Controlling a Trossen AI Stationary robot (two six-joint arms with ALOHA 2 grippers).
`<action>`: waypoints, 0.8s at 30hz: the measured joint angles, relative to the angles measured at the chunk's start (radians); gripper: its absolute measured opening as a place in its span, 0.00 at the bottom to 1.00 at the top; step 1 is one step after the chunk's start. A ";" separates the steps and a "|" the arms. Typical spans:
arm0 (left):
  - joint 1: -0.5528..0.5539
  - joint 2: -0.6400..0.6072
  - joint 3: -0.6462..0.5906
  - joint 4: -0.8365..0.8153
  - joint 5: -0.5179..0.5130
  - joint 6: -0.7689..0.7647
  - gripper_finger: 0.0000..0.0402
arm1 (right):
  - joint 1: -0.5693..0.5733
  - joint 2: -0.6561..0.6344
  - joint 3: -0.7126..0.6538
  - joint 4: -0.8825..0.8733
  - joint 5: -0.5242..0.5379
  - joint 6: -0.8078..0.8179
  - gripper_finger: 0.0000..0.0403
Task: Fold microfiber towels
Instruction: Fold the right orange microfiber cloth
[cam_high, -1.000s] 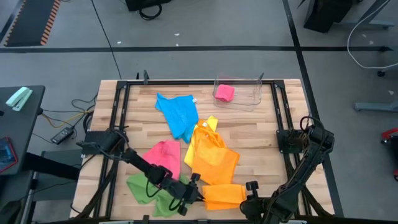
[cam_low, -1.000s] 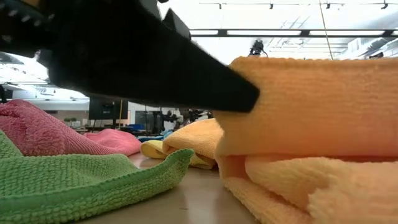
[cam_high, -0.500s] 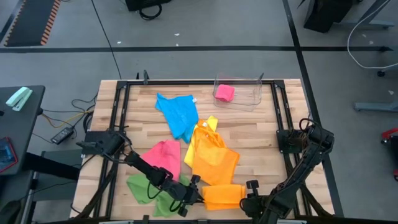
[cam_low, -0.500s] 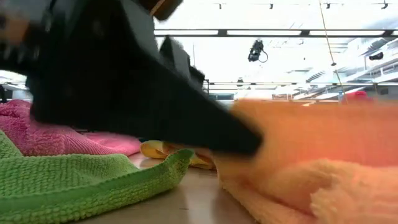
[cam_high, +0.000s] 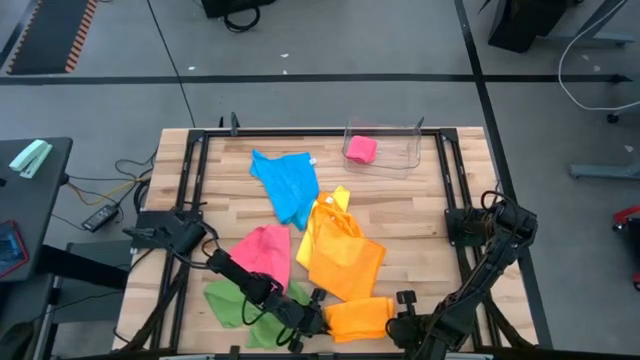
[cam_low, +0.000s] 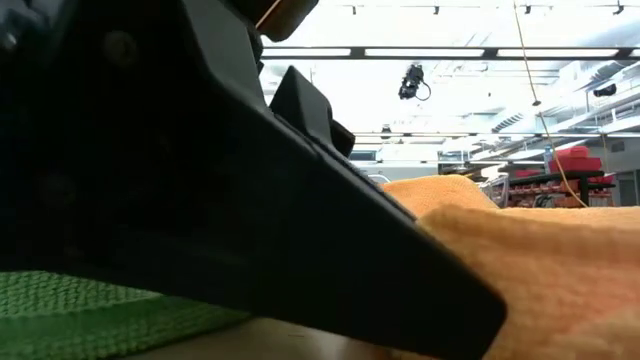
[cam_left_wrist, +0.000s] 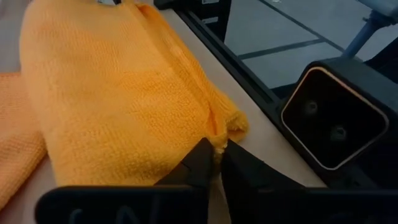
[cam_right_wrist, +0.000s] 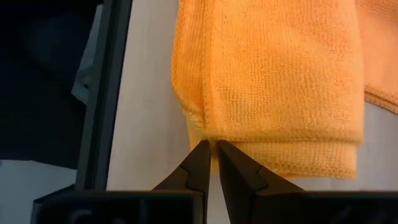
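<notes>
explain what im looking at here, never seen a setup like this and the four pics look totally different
It is a two-armed robot at a wooden table, folding towels. One picture looks straight down from above, one sits at table height, and one comes from a camera on each wrist. On the table lie a blue towel, a pink towel, a green towel, a yellow towel and a spread orange towel. A clear bin holds a pink bundle. At the near edge, the left gripper and the right gripper each pinch an end of a folded orange towel.
</notes>
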 joint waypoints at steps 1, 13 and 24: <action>-0.001 0.000 0.000 0.000 0.000 0.000 0.13 | 0.000 0.000 0.000 0.000 -0.002 0.005 0.10; -0.008 0.000 0.000 0.000 0.003 0.008 0.41 | 0.000 0.000 0.014 -0.037 -0.108 0.094 0.14; -0.007 0.000 0.000 0.018 0.000 0.019 0.44 | -0.003 -0.021 0.129 -0.153 0.078 0.065 0.28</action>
